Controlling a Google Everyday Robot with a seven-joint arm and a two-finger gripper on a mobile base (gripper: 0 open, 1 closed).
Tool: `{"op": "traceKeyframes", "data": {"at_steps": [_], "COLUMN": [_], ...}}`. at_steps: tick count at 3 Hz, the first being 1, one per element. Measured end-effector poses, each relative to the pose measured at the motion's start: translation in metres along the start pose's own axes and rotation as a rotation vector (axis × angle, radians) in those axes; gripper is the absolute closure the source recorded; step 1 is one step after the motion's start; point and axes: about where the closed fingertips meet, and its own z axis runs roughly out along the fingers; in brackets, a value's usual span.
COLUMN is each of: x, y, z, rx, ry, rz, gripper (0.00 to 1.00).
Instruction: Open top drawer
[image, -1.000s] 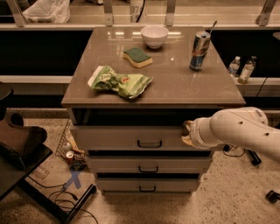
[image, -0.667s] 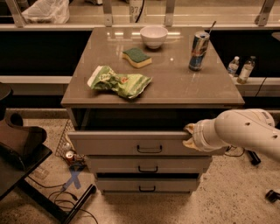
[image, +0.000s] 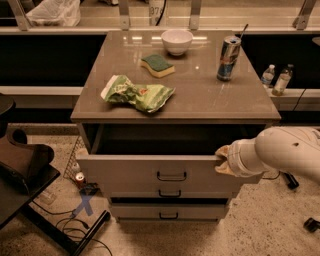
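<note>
The top drawer (image: 150, 172) is a wide light-grey front with a small black bar handle (image: 171, 176) at its centre. It stands pulled out from the cabinet, with a dark gap behind its upper edge. My gripper (image: 223, 159) is at the drawer's right end, on its top edge, coming in from the right on a white arm (image: 282, 152). Two shorter drawer fronts with black handles (image: 170, 193) sit below, shut.
On the brown counter (image: 200, 100) lie a green snack bag (image: 137, 94), a green-yellow sponge (image: 157, 65), a white bowl (image: 176, 41) and a can (image: 228, 58). A dark chair (image: 22, 170), cables and a can (image: 79, 178) are on the floor at left. Bottles (image: 275, 79) stand at right.
The top drawer has slid further out toward me. My gripper and arm have moved back with it, staying at its right end.
</note>
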Motion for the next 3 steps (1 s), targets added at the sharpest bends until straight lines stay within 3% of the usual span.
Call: {"op": "traceKeyframes", "data": {"at_steps": [3], "x": [0.0013], "y": [0.0024], "z": [-0.0003], "rx": [-0.008], "ry": [0.004], "rz": [-0.001], "gripper": [1.00]}}
